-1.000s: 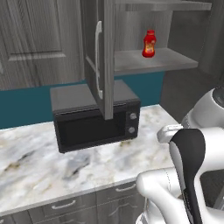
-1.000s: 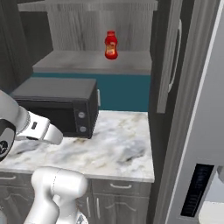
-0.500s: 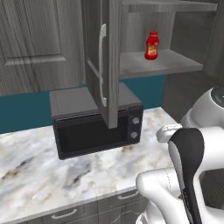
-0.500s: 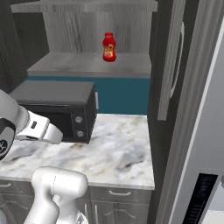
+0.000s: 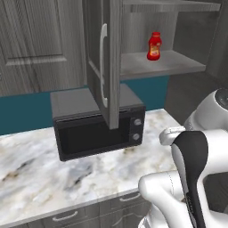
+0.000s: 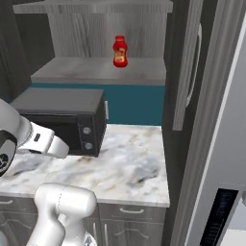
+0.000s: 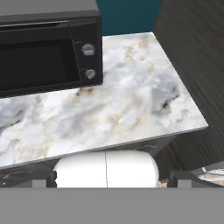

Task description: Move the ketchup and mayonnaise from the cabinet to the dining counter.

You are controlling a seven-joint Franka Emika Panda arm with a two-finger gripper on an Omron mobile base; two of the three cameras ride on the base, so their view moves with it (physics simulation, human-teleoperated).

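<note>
The ketchup (image 5: pixel 154 46) (image 6: pixel 120 51), a small red squeeze bottle, stands upright at the back of the lower shelf in the open cabinet (image 5: pixel 165 65) (image 6: pixel 91 72). The cabinet's left door (image 5: pixel 108 58) swings out over the microwave. In the hand view my gripper (image 7: pixel 113 179) is open, its dark fingertips (image 7: pixel 43 178) wide apart with nothing between them. It points down at the marble counter, well below the shelf. The mayonnaise and the dining counter are out of view.
A black microwave (image 5: pixel 95 120) (image 6: pixel 60 120) (image 7: pixel 43 48) sits on the marble counter (image 5: pixel 67 178) (image 6: pixel 127 168) (image 7: pixel 131 109) under the cabinet. Grey drawers run below the counter. The cabinet's right door (image 6: pixel 185 72) and a tall pale panel (image 6: pixel 216 144) stand to the right.
The whole scene has shifted slightly in both base views, so the cameras moved a little. The ketchup stays on its shelf.
</note>
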